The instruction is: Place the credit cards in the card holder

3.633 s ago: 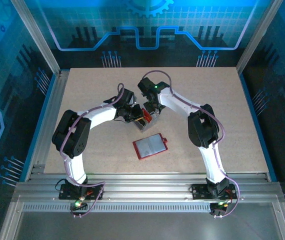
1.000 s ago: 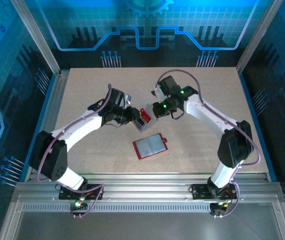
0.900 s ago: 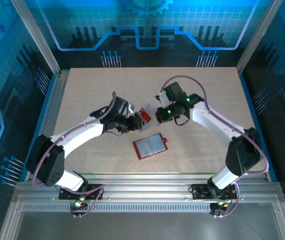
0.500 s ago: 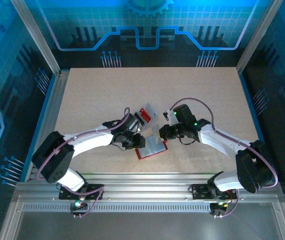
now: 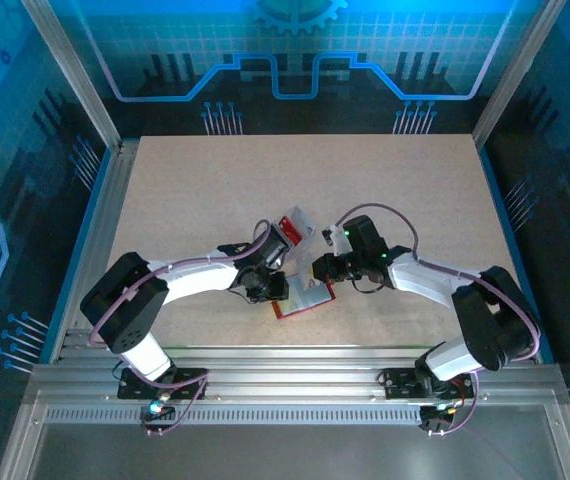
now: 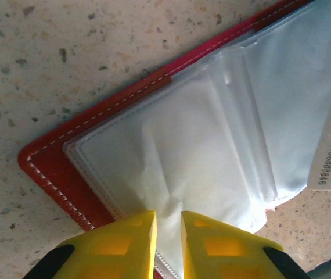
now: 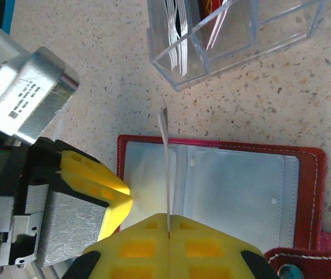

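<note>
Left tool [image 6: 167, 224] and right tool [image 7: 168, 224], a card [image 7: 166, 168] on edge between them, crowd the wallet [image 7: 235, 192]; clear box [image 7: 229, 40] just behind; outer tabletop [image 5: 415, 190] open.

Bench [image 5: 415, 200]: speckled beige board, mid frame in the top view. Clear box [image 7: 241, 55] with divided compartments stands on it, top of the right wrist view, skewed to the frame. Aluminium posts [image 5: 70, 70] slant up at upper left and upper right. Blue backdrop [image 5: 165, 45] behind, with circuit lines and a gear motif top centre. Slotted rail [image 5: 285, 413] along the bottom, grey sheet [image 5: 285, 455] below it.
</note>
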